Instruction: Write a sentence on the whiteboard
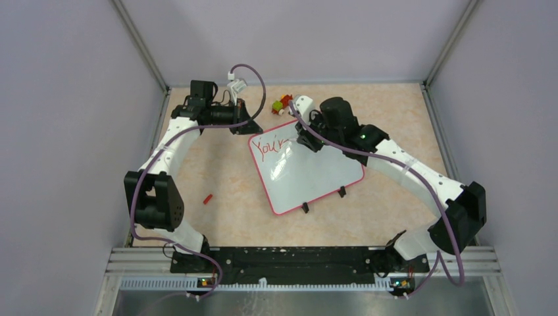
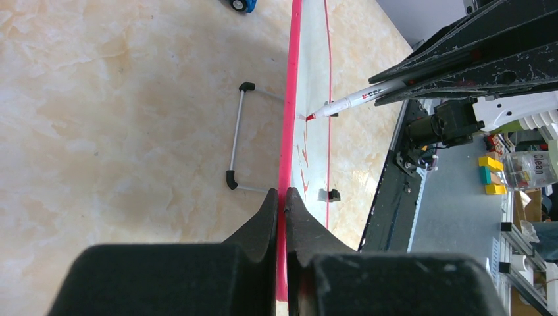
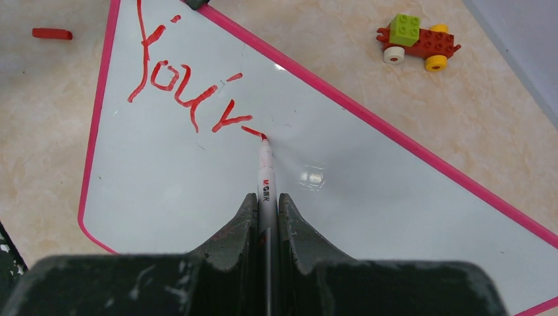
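The table [image 1: 224, 220] is a beige, marbled surface. Plain grey walls [image 1: 59, 99] close it in on the left, far and right sides, with metal posts at the two far corners. A black rail carrying both arm bases runs along the near edge.

The left gripper [image 2: 283, 192] is clenched on the pink rim of the board [image 1: 316, 174] at its far left corner, and its two fingers are pressed onto the edge from either side. A thin wire loop [image 2: 235, 139] with black ends lies on the table below that rim.

The board stands propped up in the middle of the table, turned at a slant, with its clipped edge towards the arms. The sentence [image 3: 177, 82] runs in red along the far part of the board. So far it reads "You'r", followed by a short stroke.

The right gripper [image 3: 266, 197] is clamped on a marker [image 3: 265, 164], whose white barrel is pinched between the fingers. The red tip touches the board at the end of that last stroke.

Counted from the left:
- One small red cap [image 1: 208, 197] lies on the table, well apart from the board.
- There is one board.
- Two black clips [image 1: 304, 208] sit on its near edge.
- There is one marker.
- One brick-built toy car [image 3: 414, 41], in green, red and yellow, sits near the far rim.
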`<control>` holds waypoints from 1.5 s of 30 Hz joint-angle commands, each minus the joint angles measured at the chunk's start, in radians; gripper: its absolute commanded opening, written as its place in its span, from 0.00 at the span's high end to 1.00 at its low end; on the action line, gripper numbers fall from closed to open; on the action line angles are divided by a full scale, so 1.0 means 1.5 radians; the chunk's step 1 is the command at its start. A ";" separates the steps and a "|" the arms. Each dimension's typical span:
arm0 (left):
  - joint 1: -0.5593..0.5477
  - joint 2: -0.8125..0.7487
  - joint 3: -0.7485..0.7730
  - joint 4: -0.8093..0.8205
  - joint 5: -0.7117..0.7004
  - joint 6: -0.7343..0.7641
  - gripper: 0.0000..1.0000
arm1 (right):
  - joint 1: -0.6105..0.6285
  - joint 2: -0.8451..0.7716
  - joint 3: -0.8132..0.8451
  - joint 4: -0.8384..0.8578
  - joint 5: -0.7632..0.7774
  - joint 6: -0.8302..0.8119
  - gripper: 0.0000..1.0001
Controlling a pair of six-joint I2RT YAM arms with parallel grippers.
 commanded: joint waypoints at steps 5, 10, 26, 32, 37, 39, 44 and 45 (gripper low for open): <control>-0.020 0.009 0.004 -0.023 0.019 0.007 1.00 | -0.013 0.009 0.037 0.021 0.026 -0.002 1.00; -0.020 0.010 0.006 -0.023 0.019 0.009 1.00 | -0.013 0.015 0.047 0.019 0.018 0.001 1.00; -0.020 0.010 0.007 -0.026 0.022 0.010 1.00 | 0.010 0.026 0.040 0.014 -0.005 0.005 1.00; -0.020 0.010 0.009 -0.026 0.021 0.010 1.00 | 0.014 0.020 0.026 0.015 -0.007 0.006 1.00; -0.020 0.010 0.009 -0.026 0.022 0.009 1.00 | 0.018 0.012 0.014 0.014 -0.008 0.007 1.00; -0.020 0.010 0.010 -0.027 0.022 0.009 1.00 | 0.020 0.011 0.008 0.013 -0.008 0.006 1.00; -0.020 0.009 0.009 -0.026 0.022 0.010 1.00 | 0.026 0.005 -0.006 0.013 -0.009 0.006 1.00; -0.020 0.009 0.010 -0.026 0.021 0.009 1.00 | 0.027 0.005 -0.009 0.013 -0.007 0.006 1.00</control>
